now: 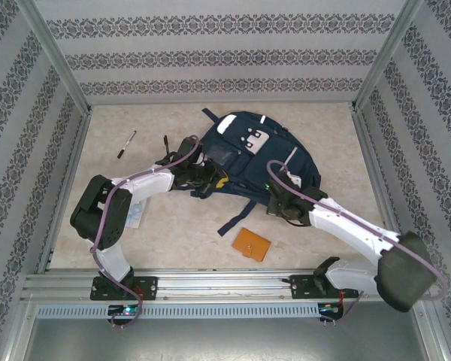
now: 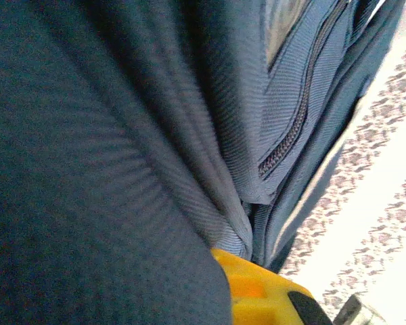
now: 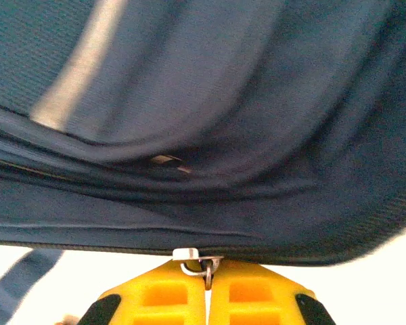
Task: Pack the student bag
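Navy fabric with thin pale stripes is what both of my wrist cameras look at. The bag (image 1: pixel 248 150) lies flat on the table (image 1: pixel 173 233), a little toward 12 o'clock of its middle, with its white-grey pocket patches facing up.

My left claw (image 1: pixel 203 174) sits at the bag's 8 o'clock edge. It is closed tight. From the wrist I see one yellow finger (image 2: pixel 257 294) at 6 o'clock of the view, with folds of the cloth draped over it and a closed zip running up toward 1 o'clock. Whether cloth is pinched between the jaws I cannot tell.

My right claw (image 3: pixel 208 288) is at the bag's 5 o'clock edge, and its two yellow fingers are pressed together. The metal zip pull (image 3: pixel 201 261) hangs from the bag's lower seam straight into the seam between them, so I am pinching it.

A dark strap (image 1: pixel 237 218) trails from the bag toward 6 o'clock. Just beyond its end an orange case (image 1: pixel 252 244) lies flat, apart from the bag. A pen (image 1: pixel 127 144) lies well away at the bag's 9 o'clock.
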Robot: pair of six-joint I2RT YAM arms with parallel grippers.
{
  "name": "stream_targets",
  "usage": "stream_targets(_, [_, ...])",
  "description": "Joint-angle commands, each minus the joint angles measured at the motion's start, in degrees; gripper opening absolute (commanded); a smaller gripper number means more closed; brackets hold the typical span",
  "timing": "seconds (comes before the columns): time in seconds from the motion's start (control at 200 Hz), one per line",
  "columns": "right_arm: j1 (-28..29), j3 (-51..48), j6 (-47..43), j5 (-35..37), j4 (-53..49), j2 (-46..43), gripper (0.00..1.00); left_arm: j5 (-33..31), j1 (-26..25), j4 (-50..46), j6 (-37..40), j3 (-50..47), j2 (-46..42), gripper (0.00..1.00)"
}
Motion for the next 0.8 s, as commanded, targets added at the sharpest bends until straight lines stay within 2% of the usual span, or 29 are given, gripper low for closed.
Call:
stream_targets(0.0, [-2.38,-3.53,-7.83,-5.61,-5.15,-5.03,0.00,-0.20,1.59,-10.24,12.74,6.80,2.48,0.00])
stream_targets(0.195, [-1.65,-5.03,-15.59,-16.91,-3.05,-10.65,0.00,-5.59,4.58,-17.97,22.09,11.77,5.42,0.00])
stream_targets(0.335, [0.71,-3.40,-16.24,-24.53,4.87,-8.43,0.00,-6.17,8.08,-31.95,31.31,28.60,15.60,0.00])
stream_targets(0.365, [1.50,-2.41,-15.98,-24.79,6.21,-6.82,0.00,-6.86,8.38,-35.70,33.30,33.16,18.25,0.06])
stream_targets(0.395, [2.25,-1.38,-15.65,-24.65,7.00,-5.27,0.00,-7.36,8.58,-38.71,35.01,37.05,20.74,0.16])
stream_targets(0.43, [3.05,0.20,-14.68,-24.41,8.09,-2.82,0.00,-7.26,8.77,-39.65,36.08,40.32,22.89,0.31])
stream_targets(0.46, [3.66,1.47,-13.93,-24.92,9.49,-0.62,0.00,-6.25,8.96,-38.42,36.35,41.50,23.88,0.38])
stream_targets(0.565, [5.95,6.24,-11.04,-26.23,14.34,6.89,0.00,-5.56,10.03,-34.48,32.47,40.23,23.12,0.47])
stream_targets(0.645, [7.68,10.11,-8.78,-25.89,16.24,11.70,0.00,-11.27,11.15,-38.38,31.00,37.16,19.69,0.50])
stream_targets(0.739, [8.68,13.40,-7.53,-26.52,16.88,16.01,0.00,-16.04,12.02,-36.75,31.51,26.97,12.44,0.54])
stream_targets(0.799, [8.87,14.28,-7.29,-27.99,17.70,17.78,0.00,-16.35,12.03,-33.22,29.89,18.60,6.86,0.55])
